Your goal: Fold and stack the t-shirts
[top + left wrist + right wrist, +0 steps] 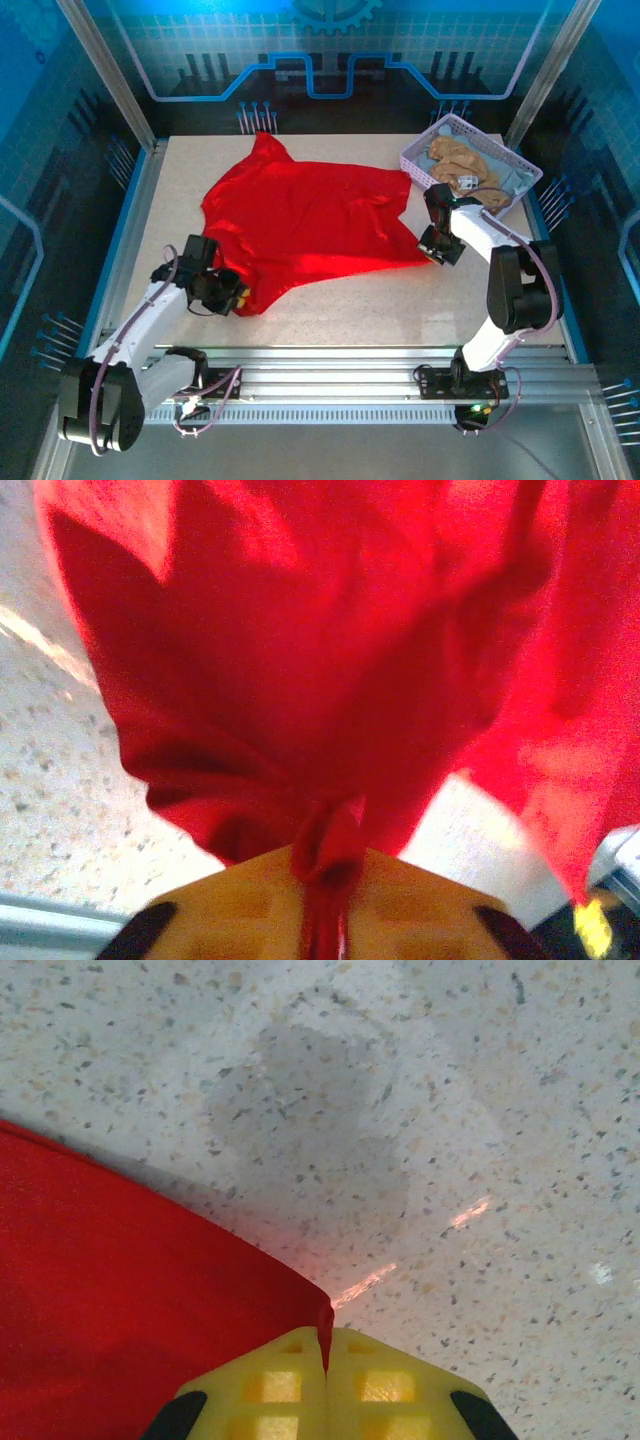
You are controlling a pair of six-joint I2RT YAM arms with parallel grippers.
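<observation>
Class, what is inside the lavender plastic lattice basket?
A crumpled tan cloth t-shirt and a pale blue-grey one lie in the lavender plastic lattice basket. They cover its floor, so anything beneath is hidden.

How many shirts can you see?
3: a red t-shirt spread on the table, a tan one and a pale blue-grey one bunched in the basket. More may hide underneath.

Overhead view's bright and pretty sharp, lit evenly from above, with a cyan glow on the blue far wall panels (pixel 200 40). The big bright red cloth t-shirt (pixel 310 225) is so saturated that its folds nearly wash out. Left wrist view is soft, blurry and blown-out. Right wrist is crisper: the speckled white table (pixel 450 1080) has a faint grey shadow and little glare streaks.
</observation>
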